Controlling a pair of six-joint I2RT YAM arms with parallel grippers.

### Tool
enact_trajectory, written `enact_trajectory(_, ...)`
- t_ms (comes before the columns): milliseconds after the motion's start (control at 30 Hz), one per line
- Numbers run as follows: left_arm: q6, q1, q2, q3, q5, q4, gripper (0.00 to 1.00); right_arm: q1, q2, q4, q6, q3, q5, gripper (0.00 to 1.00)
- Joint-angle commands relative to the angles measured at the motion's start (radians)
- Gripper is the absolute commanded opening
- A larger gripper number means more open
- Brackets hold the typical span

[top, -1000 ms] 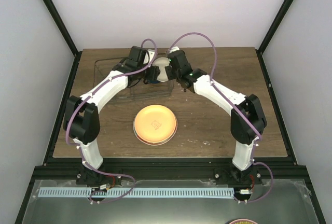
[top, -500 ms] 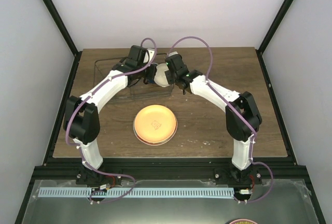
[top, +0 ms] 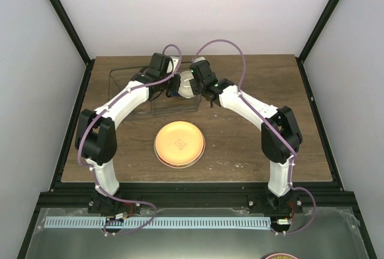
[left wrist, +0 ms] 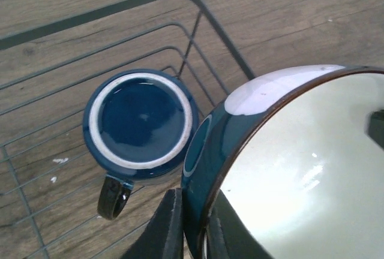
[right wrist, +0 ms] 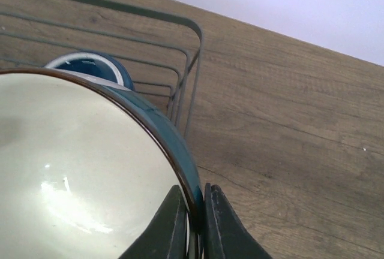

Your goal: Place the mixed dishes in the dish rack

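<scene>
1 camera looks down from above and behind over the whole table (top: 270,79). 2 wrist cameras sit close, both catching the bowl (left wrist: 288,169), mug (left wrist: 141,121) and rack (left wrist: 90,14) corner.

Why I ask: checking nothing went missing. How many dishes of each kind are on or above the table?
Plates: 2, the orange-yellow plate and another stacked under it
Mugs: 1, the dark blue mug in the dish rack
Bowls: 1, the white-and-teal bowl
Total: 4
</scene>
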Motion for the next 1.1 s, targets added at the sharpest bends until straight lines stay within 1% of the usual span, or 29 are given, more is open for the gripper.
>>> enact_trajectory(0, 0.013, -0.005, 0.02, 0.031, 0.012, -0.007, 0.0, 0.021, -0.009, 0.059, 0.01, 0.088, -0.006, 0.04)
enact_trajectory(200, 0.01, -0.005, 0.026, 0.034, 0.008, -0.003, 0.0, 0.031, -0.004, 0.056, 0.009, 0.094, -0.027, 0.04)
enact_trajectory(267, 0.009, -0.005, 0.027, 0.037, 0.008, -0.002, 0.0, 0.034, -0.001, 0.055, 0.004, 0.099, -0.036, 0.08)
enact_trajectory(333, 0.008, -0.004, 0.027, 0.038, 0.005, -0.001, 0.0, 0.035, 0.003, 0.046, 0.001, 0.11, -0.049, 0.15)
enact_trajectory(467, -0.001, -0.002, 0.025, 0.039, 0.0, -0.001, 0.0, 0.038, -0.004, 0.036, -0.002, 0.111, -0.079, 0.35)
enact_trajectory(633, -0.04, 0.032, 0.015, 0.025, 0.047, 0.018, 0.0, 0.04, -0.044, 0.032, 0.007, 0.088, -0.148, 0.66)
enact_trajectory(767, -0.068, 0.075, -0.005, 0.0, 0.102, 0.038, 0.0, 0.041, -0.108, 0.067, 0.012, 0.021, -0.19, 0.85)
enact_trajectory(833, -0.068, 0.091, -0.015, -0.006, 0.116, 0.039, 0.0, 0.04, -0.134, 0.07, 0.008, -0.003, -0.191, 0.91)
enact_trajectory(900, -0.073, 0.109, -0.023, -0.014, 0.139, 0.04, 0.0, 0.04, -0.16, 0.068, -0.001, -0.024, -0.188, 0.94)
enact_trajectory(1000, -0.098, 0.151, -0.034, -0.039, 0.229, 0.067, 0.0, 0.038, -0.193, 0.072, -0.009, -0.054, -0.197, 0.98)
enact_trajectory(1067, -0.113, 0.182, -0.032, -0.047, 0.308, 0.078, 0.0, 0.032, -0.216, 0.088, -0.009, -0.074, -0.231, 0.99)
